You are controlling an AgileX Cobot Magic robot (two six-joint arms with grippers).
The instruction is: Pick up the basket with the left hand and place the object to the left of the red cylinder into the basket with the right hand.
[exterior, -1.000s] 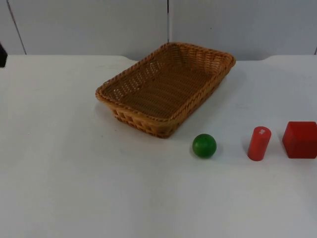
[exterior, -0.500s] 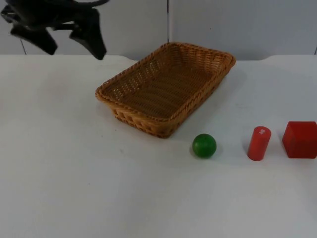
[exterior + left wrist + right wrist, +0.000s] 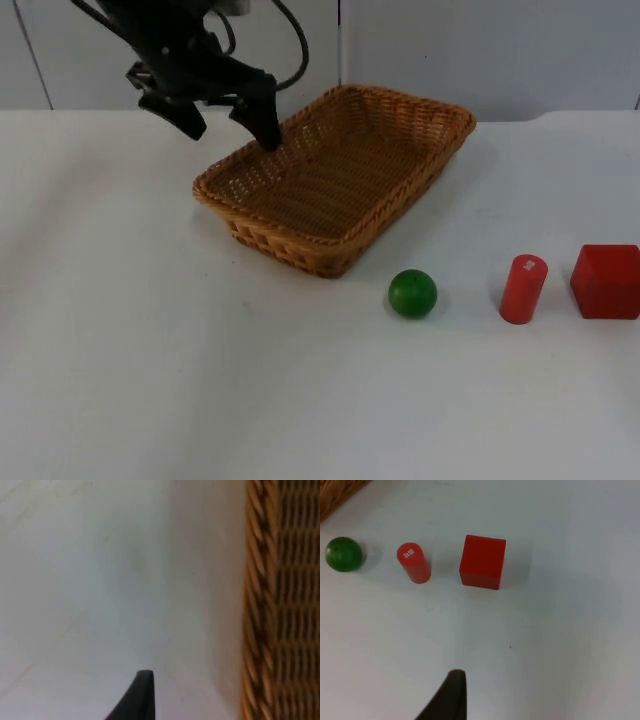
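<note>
The left gripper (image 3: 228, 122) hangs over the far-left rim of the basket (image 3: 340, 175), its two black fingers spread apart: one fingertip (image 3: 268, 135) points down just at the woven edge, the other sits outside it above the white table (image 3: 150, 330). Nothing is between the fingers. In the left wrist view the braided rim of the basket (image 3: 257, 605) runs alongside bare table (image 3: 100, 580), with one fingertip (image 3: 140, 695) over the table, apart from the rim.

The right gripper looks down on the table from above, with one fingertip (image 3: 452, 695) over bare white surface; whether its fingers are apart or together cannot be told.

From the basket's near corner, the green ball (image 3: 412, 293) lies at about 4 o'clock, near the wicker but not touching it. The red cylinder (image 3: 523, 288) stands upright at 3 o'clock from the ball, well apart from it, and carries a small white label on its top face; the marks on it are too small to read. The red cube (image 3: 606, 281) sits just beside the cylinder, again at 3 o'clock. In the right wrist view the ball (image 3: 343, 554), cylinder (image 3: 413, 562) and cube (image 3: 482, 562) form the same row, none touching. Nothing stands between ball and basket. The grey partition wall (image 3: 480, 50) closes the table's far edge.
</note>
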